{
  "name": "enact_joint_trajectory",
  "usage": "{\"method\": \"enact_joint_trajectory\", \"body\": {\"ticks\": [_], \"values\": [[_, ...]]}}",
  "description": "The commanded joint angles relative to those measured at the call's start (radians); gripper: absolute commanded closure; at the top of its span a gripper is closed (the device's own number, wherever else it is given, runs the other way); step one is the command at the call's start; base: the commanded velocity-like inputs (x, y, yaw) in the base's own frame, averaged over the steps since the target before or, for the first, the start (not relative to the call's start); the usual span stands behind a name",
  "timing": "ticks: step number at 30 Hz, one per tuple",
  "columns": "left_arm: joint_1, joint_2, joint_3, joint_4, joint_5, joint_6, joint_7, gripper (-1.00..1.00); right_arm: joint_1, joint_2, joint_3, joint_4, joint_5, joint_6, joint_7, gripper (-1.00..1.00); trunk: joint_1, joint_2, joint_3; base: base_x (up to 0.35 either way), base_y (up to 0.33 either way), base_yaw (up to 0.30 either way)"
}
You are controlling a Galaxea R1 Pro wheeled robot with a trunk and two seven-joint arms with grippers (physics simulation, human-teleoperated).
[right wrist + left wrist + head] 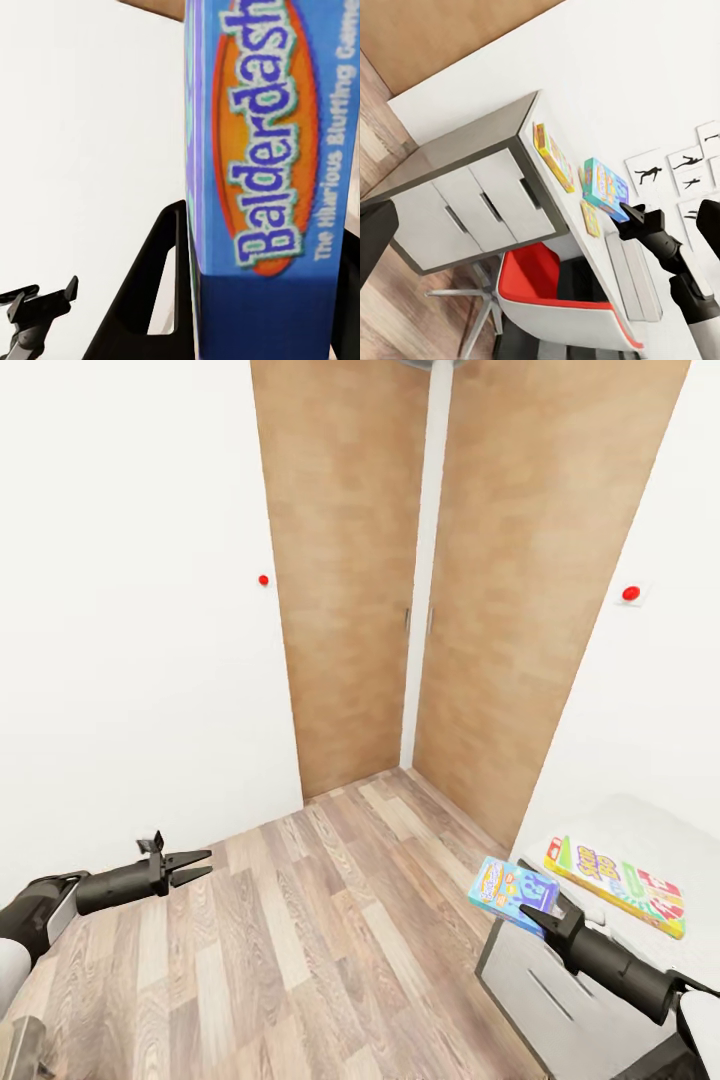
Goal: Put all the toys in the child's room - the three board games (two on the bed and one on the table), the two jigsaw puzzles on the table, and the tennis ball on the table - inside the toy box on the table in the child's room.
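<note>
Gripping the blue Balderdash box point(512, 893) in my right pincer point(537, 913) above the tabletop point(640, 820); left pincer point(190, 867) parted, empty, over the floor point(330, 920); SKIP-BO box point(615, 884) lies flat nearby.

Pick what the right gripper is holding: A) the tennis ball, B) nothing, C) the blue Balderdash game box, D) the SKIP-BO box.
C: the right gripper has its fingers clamped on the blue Balderdash box, while the SKIP-BO box lies apart on the table.

White walls point(130, 610), wood-plank floor point(300, 940), tall wooden wardrobe doors point(345, 570).
</note>
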Motion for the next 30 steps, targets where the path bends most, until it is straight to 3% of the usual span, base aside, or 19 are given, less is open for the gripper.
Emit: {"method": "enact_joint_trajectory", "body": {"ticks": [1,30], "values": [[-0.001,0.000,0.001,0.000,-0.001,0.011,-0.004,-1.00,-0.001,0.000,-0.002,0.000,0.002,0.005,0.011,1.00,0.001,-0.002,-0.003,0.000,0.000,-0.258],[-0.001,0.003,0.004,0.000,-0.001,0.011,-0.007,-1.00,-0.001,0.002,0.001,0.001,0.005,0.003,0.011,1.00,0.001,-0.002,-0.017,0.000,0.033,-0.259]]}}
